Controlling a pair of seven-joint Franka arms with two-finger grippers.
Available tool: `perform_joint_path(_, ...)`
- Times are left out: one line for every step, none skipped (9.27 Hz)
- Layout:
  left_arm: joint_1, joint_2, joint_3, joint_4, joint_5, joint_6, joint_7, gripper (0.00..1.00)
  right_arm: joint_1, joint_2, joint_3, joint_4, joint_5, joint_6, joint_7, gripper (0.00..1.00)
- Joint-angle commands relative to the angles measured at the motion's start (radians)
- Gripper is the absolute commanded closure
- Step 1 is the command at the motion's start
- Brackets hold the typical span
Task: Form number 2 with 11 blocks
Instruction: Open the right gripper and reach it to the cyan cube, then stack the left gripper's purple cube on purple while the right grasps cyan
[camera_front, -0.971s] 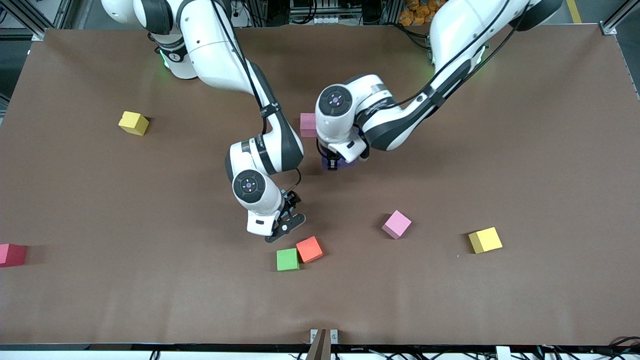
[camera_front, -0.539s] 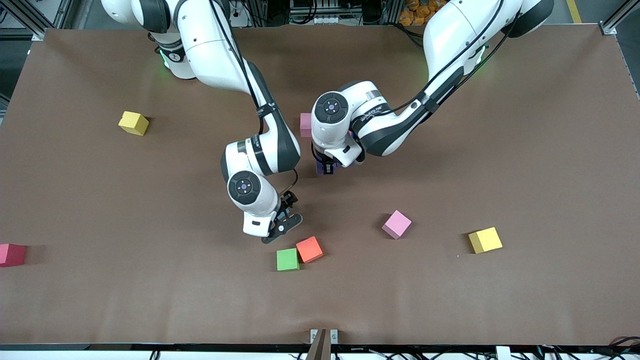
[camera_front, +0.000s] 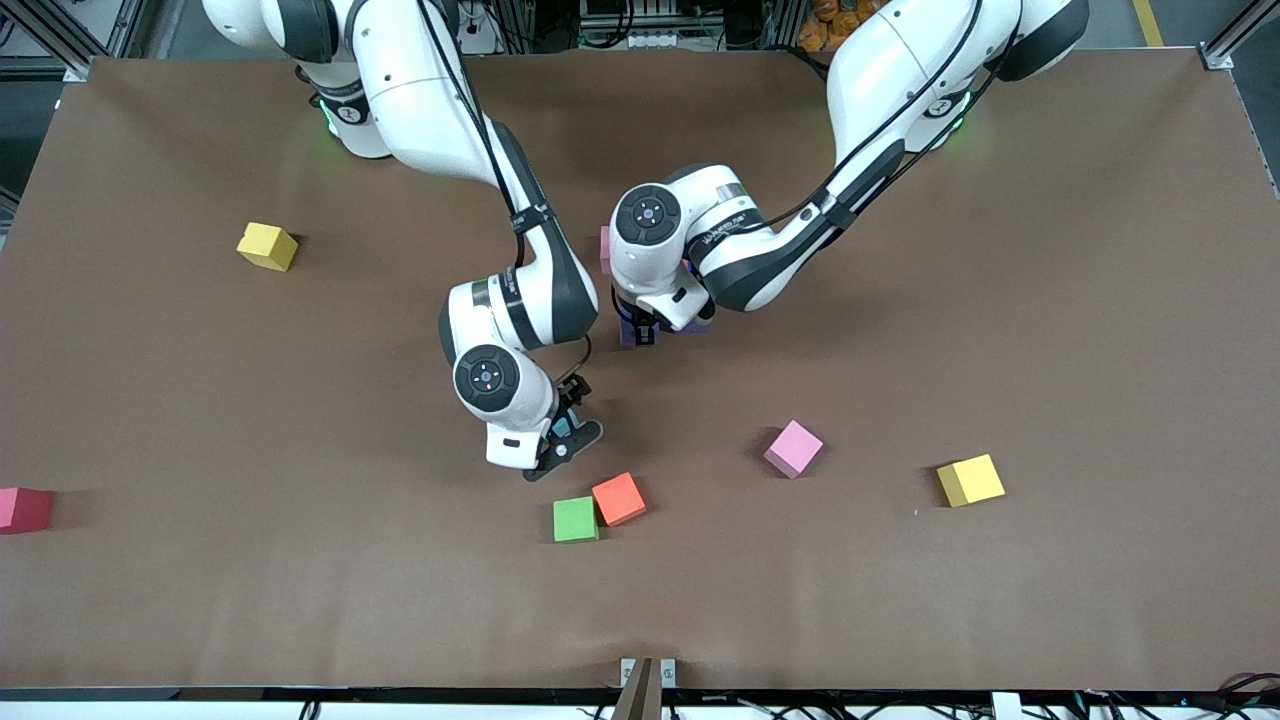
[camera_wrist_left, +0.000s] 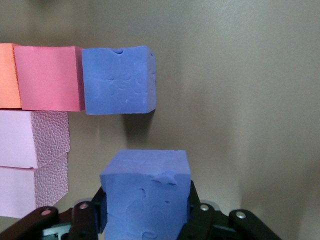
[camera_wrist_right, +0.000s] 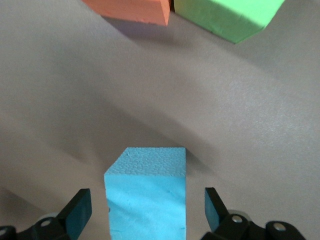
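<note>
Green block (camera_front: 575, 519) and orange block (camera_front: 619, 498) touch nearest the front camera. Just above them we see the right gripper (camera_front: 563, 440), fingers spread wide on either side of a light blue block (camera_wrist_right: 146, 195), not touching it. Farther up, our left gripper (camera_wrist_left: 145, 220) pinches a purple block (camera_wrist_left: 145, 197) near another purple block (camera_wrist_left: 119, 80) that ends a row with a red (camera_wrist_left: 49, 77) and pink blocks (camera_wrist_left: 32, 139).

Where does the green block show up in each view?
Front view: green block, low in the picture, near the middle.
Left wrist view: not in it.
Right wrist view: partly cut off.
Shared landmark: the orange block right beside it, seen in the front and right wrist views.
</note>
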Motion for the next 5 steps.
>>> perform_joint_path(-0.013,0.004,0.014,0.008,-0.024,0.0,-0.009,1.0,0.007,-0.018,0.006,-0.036,0.018,0.002,-0.028,0.0)
perform_joint_path(-0.011,0.003,0.014,-0.006,-0.024,0.002,-0.009,1.0,0.007,-0.018,0.018,-0.043,0.02,0.01,-0.028,0.0)
perform_joint_path(-0.007,0.0,0.014,-0.021,-0.024,0.009,-0.011,1.0,0.007,-0.017,0.018,-0.046,0.02,0.013,-0.028,0.0)
perform_joint_path(-0.006,0.0,0.014,-0.03,-0.023,0.013,-0.011,1.0,0.005,-0.017,0.018,-0.046,0.02,0.015,-0.028,0.09)
perform_joint_path(-0.006,-0.003,0.014,-0.053,-0.023,0.029,-0.011,1.0,0.005,-0.017,0.018,-0.046,0.02,0.015,-0.028,0.4)
